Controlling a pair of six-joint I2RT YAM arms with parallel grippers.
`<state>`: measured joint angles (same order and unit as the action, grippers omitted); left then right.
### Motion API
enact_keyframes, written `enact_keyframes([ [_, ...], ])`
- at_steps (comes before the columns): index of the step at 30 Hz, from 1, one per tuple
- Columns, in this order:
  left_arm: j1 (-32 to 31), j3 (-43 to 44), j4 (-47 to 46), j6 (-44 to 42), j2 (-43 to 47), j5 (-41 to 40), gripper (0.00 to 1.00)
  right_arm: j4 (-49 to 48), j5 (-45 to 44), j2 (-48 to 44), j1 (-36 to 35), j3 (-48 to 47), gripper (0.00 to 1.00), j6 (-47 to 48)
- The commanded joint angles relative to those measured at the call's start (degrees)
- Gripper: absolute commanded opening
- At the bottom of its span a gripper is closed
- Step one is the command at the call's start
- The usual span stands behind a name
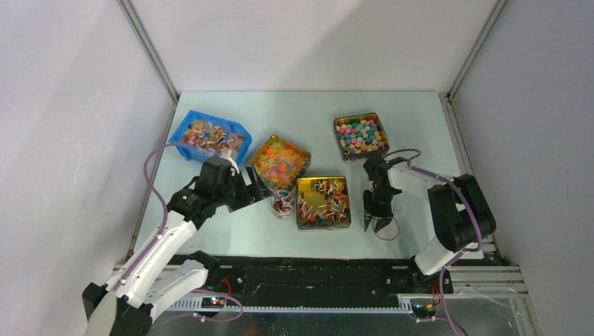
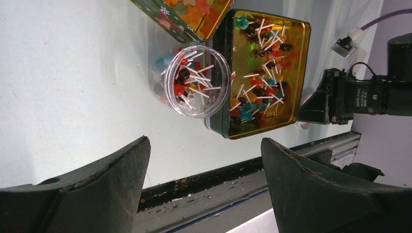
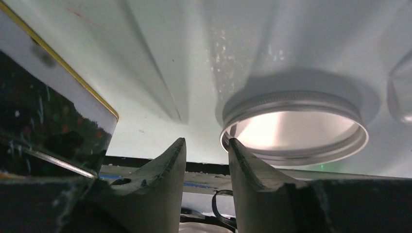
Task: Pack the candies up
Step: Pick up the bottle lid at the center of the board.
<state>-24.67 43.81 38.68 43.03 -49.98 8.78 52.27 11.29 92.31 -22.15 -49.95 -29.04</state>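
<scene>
At about ten o'clock on the pale table (image 1: 308, 112), a blue bin (image 1: 188, 131) holds a heap of the candies (image 1: 212, 137), their white sticks poking out at all angles. Just toward four o'clock from the bin hovers the left gripper (image 2: 204, 145), its jaws spread wide and holding nothing. It points across at a clear jar (image 2: 194, 80) near the table's middle, which stands upright, uncovered and partly filled with more candies in red, blue and brown. Touching the jar at its twelve o'clock is a tin with a green patterned wall (image 2: 165, 18) filled with orange and yellow sweets. Pressed against the jar at its three o'clock is a gold tin (image 2: 300, 68) with candies scattered loosely over its floor. At about one o'clock on the table, well apart from these, a further tin (image 1: 338, 140) holds small many-coloured rounded sweets. Toward four o'clock, near the table's front edge, the right gripper (image 3: 206, 143) points down with its jaws drawn in to a narrow gap, nothing clamped between them. A round silver lid (image 3: 291, 128) lies flat on the table beside it, rim up, and the rim's nearest edge sits right at one fingertip (image 3: 238, 150). Whether they touch cannot be told.
</scene>
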Motion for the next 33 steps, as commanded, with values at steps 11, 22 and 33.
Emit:
enact_keyframes([
  [11,0.23,1.07,-2.02,-0.62,4.45,0.73,0.9,-2.75,-4.41,3.63,-3.01,-0.14,0.2,1.29],
  [22,0.23,4.86,-3.61,-6.0,9.05,-2.35,0.91,5.09,-4.76,-1.8,-4.03,-6.99,0.0,4.92],
  [33,0.23,5.85,-7.79,-20.85,13.98,-0.94,0.92,14.94,2.09,-11.05,-8.94,-27.02,0.0,12.07],
])
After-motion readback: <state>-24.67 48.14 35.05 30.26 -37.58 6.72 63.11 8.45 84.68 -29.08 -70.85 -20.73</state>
